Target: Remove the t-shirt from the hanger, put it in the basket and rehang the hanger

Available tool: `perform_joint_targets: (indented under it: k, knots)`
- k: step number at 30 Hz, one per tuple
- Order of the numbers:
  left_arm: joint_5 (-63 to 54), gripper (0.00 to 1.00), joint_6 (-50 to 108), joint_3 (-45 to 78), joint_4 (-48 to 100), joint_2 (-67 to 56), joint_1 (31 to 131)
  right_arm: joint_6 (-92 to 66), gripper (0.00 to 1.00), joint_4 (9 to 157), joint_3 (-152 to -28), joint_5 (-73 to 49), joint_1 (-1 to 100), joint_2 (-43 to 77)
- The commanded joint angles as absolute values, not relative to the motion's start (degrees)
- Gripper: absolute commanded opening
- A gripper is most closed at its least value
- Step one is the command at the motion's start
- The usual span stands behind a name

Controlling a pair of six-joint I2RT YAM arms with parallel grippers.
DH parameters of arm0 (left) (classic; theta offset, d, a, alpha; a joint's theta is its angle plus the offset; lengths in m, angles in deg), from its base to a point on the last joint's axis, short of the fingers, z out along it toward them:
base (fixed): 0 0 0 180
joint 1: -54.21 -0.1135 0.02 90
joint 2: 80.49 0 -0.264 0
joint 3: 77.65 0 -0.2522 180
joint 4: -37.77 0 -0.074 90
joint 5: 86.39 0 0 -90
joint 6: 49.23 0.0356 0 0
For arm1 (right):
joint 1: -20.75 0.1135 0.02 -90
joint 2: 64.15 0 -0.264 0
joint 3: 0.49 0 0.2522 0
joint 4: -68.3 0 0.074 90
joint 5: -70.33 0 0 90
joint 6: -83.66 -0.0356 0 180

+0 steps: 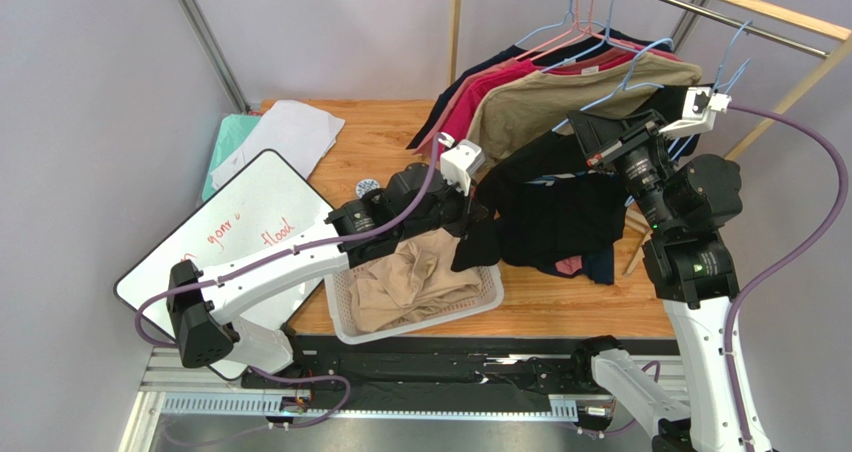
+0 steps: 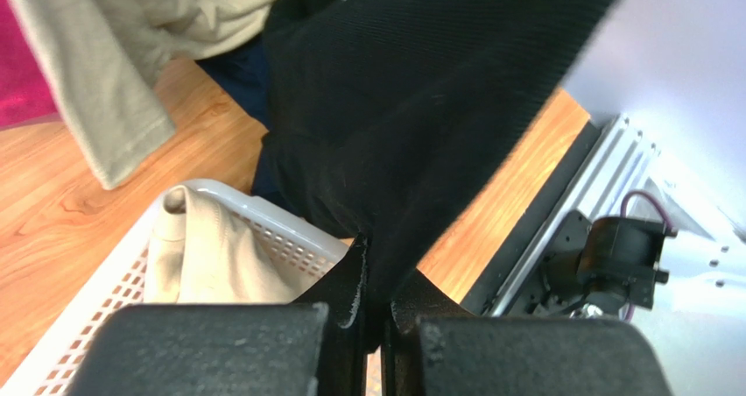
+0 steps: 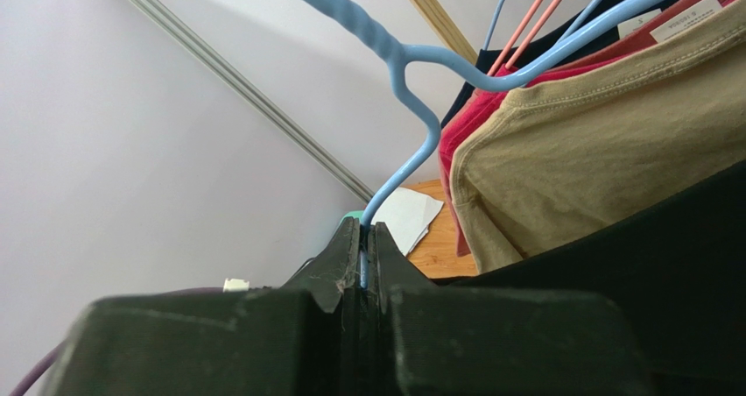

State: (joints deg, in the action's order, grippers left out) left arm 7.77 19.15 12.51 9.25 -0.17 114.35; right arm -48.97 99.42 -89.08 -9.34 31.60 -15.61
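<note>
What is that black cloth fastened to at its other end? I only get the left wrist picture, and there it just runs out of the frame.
Observer: The top view shows the black t-shirt stretching from the left tool across to the right arm, above the wooden table.
Operator: And what is that right arm holding?
Observer: Its wrist view shows the right tool shut on the wire of a blue hanger, with black fabric lying just beside it.
</note>
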Motion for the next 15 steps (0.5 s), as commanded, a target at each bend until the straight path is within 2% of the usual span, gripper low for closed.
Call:
perform_joint_targets:
  k: [1, 8, 15]
  knots:
    - [9.93, 0.0, 19.24, 11.77, 9.33, -3.67, 112.58, -49.06, 0.0, 96.47, -89.4, -11.23, 32.0, -17.04]
    - [13.19, 0.0, 19.5, 15.28, 11.17, -10.6, 112.31, -48.18, 0.0, 97.44, -88.52, -14.39, 31.91, -17.13]
    - [19.24, 0.0, 16.96, 24.15, 13.81, -17.37, 111.7, -50.72, 0.0, 96.21, -86.94, -25.71, 32.0, -17.39]
